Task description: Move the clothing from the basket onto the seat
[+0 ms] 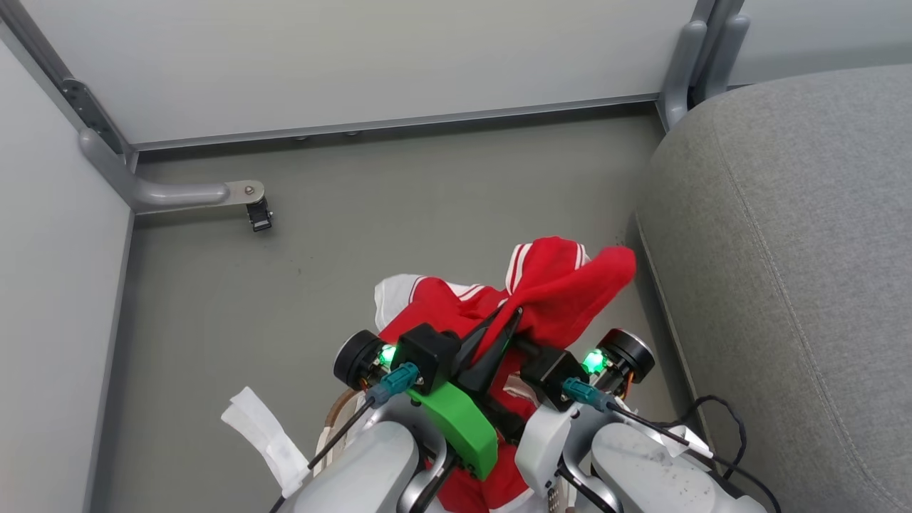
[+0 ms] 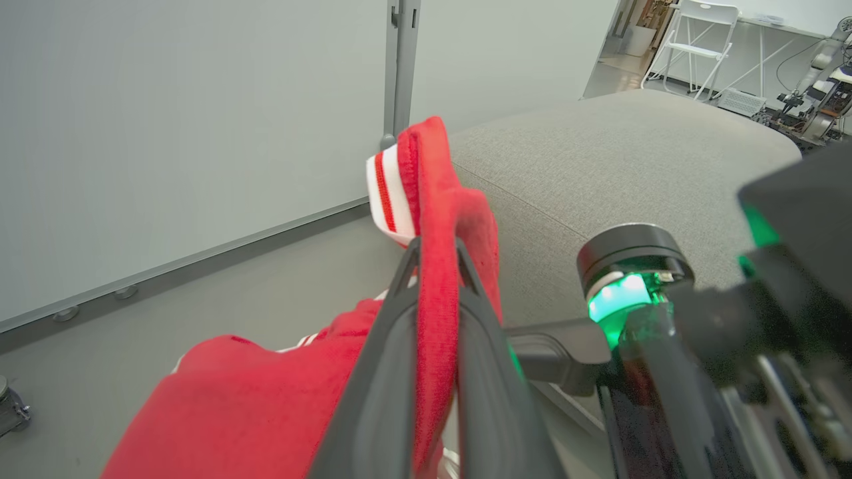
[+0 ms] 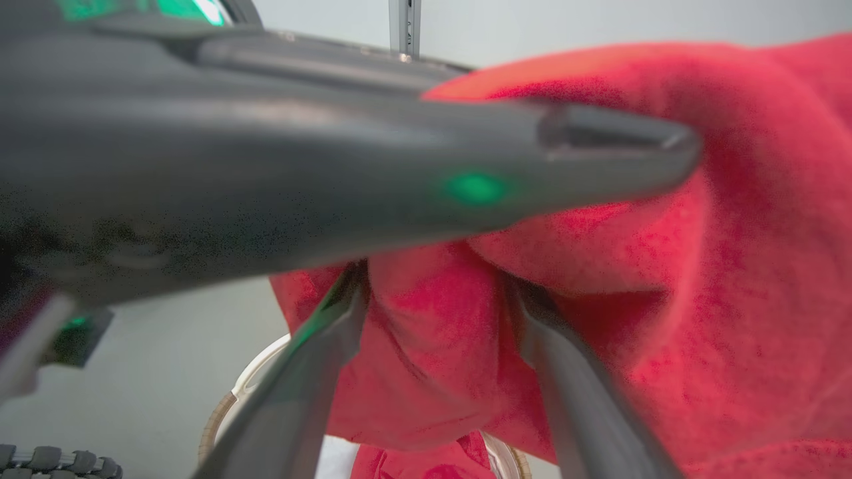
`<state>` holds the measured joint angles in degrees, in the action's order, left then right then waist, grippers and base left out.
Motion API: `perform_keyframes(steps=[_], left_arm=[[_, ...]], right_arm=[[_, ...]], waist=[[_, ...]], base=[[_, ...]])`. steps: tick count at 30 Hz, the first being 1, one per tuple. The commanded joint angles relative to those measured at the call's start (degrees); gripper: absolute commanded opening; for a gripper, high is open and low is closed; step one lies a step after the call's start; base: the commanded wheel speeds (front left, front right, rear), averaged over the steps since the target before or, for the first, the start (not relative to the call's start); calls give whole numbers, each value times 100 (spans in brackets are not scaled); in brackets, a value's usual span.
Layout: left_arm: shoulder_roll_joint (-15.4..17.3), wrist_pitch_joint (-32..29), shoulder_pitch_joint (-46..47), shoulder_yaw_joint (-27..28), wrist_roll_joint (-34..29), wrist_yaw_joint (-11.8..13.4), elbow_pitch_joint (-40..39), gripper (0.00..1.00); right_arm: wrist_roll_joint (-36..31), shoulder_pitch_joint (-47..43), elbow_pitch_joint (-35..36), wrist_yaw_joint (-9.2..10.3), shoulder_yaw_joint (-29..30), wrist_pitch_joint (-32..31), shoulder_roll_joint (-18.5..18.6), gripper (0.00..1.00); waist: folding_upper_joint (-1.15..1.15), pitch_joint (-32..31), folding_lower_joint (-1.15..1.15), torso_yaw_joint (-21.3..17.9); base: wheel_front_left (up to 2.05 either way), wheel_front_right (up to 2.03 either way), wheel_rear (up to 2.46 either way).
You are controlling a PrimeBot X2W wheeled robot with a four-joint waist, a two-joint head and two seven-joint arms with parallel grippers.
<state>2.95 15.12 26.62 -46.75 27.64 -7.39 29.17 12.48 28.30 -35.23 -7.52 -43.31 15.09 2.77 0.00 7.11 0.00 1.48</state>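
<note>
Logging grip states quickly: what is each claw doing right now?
Left claw: closed, pinching the red garment.
Right claw: open wide, with the garment bulging into the gap.

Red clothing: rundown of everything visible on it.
The clothing is soft, fleecy, bright red fabric with white panels and red-and-white striped trim. It is bunched and lifted, draping down toward the basket, where more red fabric lies. The left hand is shut on a standing fold near a striped cuff. The open right hand has a bulge of fabric between its fingers. The clothing hangs beside the seat, not yet on it.
</note>
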Motion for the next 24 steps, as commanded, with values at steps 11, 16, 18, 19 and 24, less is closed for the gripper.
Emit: perform_keyframes(steps=[11,16,18,19,24], left_arm=[[-2,4,136,-338,396,-16,-27,0],[-3,4,150,-367,463,-16,-24,0],[-2,4,153,-351,455,-17,-5,0],[-1,4,153,-328,450,-17,6,0],[3,4,170,-188,246,-10,-6,21]], right_arm=[[-106,146,-88,6,203,11,24,0],[-124,82,-91,7,330,11,27,0],[-127,39,-90,7,412,11,27,0],[-132,20,-82,7,435,11,27,0],[-136,37,-58,7,502,12,29,0]], waist=[[0,-82,0,258],[0,-92,0,290],[0,-102,0,290],[0,-110,0,287],[0,-118,0,227]], base=[[0,0,0],[0,0,0],[0,0,0],[0,0,0],[0,0,0]])
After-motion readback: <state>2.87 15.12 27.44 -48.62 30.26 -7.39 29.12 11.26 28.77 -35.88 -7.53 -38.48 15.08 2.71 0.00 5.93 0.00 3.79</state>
